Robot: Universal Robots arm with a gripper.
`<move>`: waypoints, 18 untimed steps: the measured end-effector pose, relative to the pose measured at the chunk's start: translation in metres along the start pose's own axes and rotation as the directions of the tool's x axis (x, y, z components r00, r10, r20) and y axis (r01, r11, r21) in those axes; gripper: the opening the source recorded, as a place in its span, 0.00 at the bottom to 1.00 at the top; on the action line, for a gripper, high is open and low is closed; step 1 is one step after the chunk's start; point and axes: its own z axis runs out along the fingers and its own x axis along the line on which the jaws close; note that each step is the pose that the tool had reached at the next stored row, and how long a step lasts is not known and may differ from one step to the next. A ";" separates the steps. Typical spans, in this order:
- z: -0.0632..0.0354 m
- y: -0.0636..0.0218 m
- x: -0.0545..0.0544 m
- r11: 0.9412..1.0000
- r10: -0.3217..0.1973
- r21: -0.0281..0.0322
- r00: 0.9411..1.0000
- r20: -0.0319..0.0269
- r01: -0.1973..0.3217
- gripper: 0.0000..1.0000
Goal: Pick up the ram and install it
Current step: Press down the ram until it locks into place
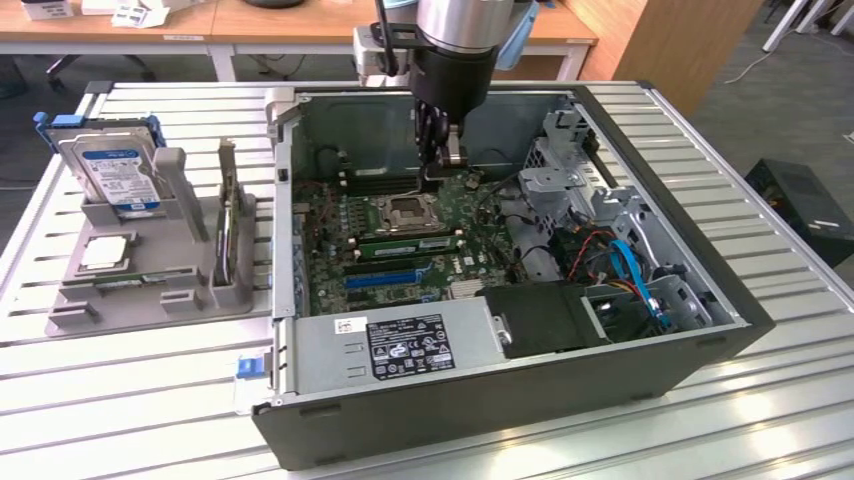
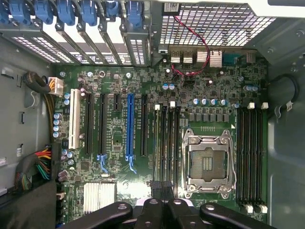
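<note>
My gripper hangs inside the open computer case, above the motherboard, with its fingers shut and nothing visible between them. The ram, a thin green stick, sits in a memory slot between the CPU socket and the blue slot. In the wrist view the shut gripper is over the end of that group of memory slots, beside the CPU socket. I cannot tell whether the fingers touch the ram.
A grey holder on the exterior view's left carries a hard drive, a square silver chip and a small green board. Inside the case are a power supply, drive cages and blue cables.
</note>
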 end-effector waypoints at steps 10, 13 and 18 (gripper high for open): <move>0.0000 0.0000 0.000 1.000 0.000 0.000 1.000 0.000 0.000 0.11; 0.0000 0.0000 0.000 1.000 0.010 0.000 1.000 0.000 -0.010 0.11; 0.0002 0.0000 0.000 0.998 0.067 0.000 0.998 0.003 -0.067 0.11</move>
